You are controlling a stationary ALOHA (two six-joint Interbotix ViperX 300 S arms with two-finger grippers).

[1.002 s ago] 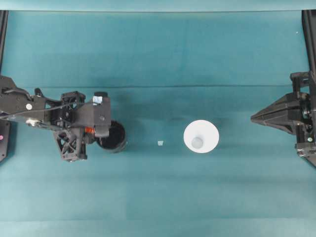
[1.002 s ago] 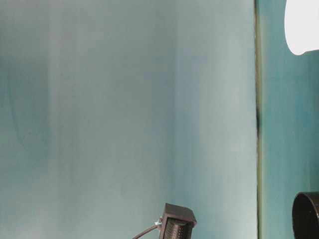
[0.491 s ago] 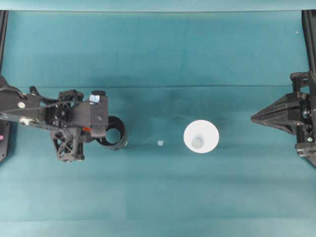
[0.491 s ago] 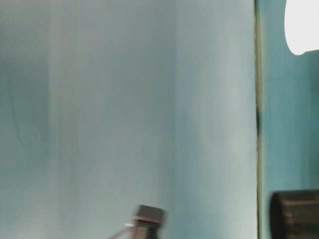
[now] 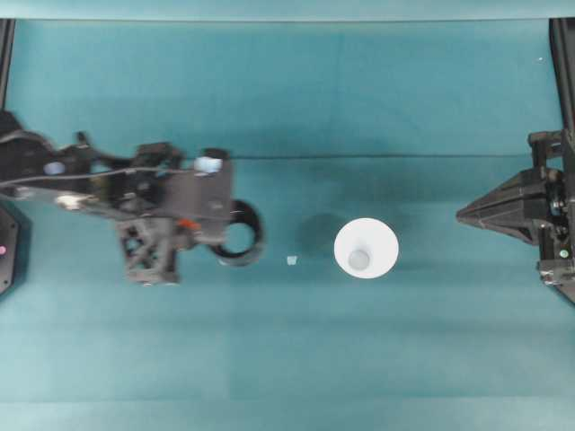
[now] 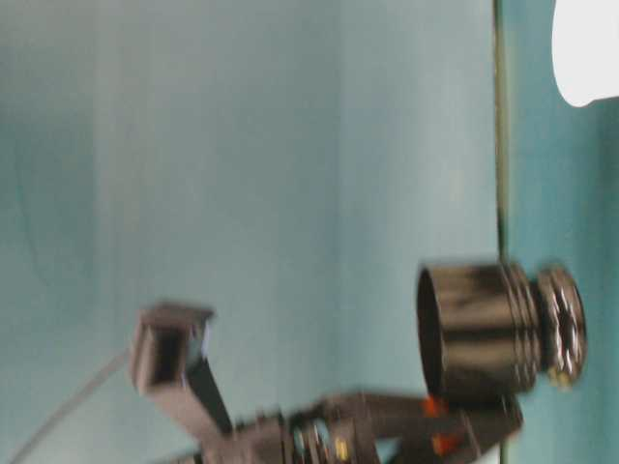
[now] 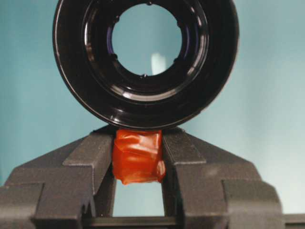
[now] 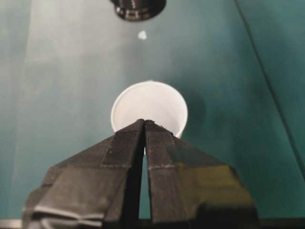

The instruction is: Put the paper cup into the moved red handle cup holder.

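My left claw (image 7: 138, 157), clenched on the red-orange tab of the glossy black round cup holder (image 5: 238, 244), should set it upright, level, beside the white paper cup (image 5: 367, 249); my right claw (image 8: 144, 125) waits pressed closed.

I see the table (image 5: 287, 90) covered edge to edge by a teal cloth, with faint straight creases running across it. The cup (image 5: 366, 249) stands on the cloth mouth up, straight ahead of my right gripper (image 5: 463, 215) and apart from it; through the right wrist camera its white rim (image 8: 149, 107) sits just past the fingertips. A tiny pale scrap (image 5: 291, 260) lies flat on the cloth beyond the cup from that gripper, between the cup and my left gripper (image 5: 205, 232). A soft dark shadow falls on the cloth just beside the cup.
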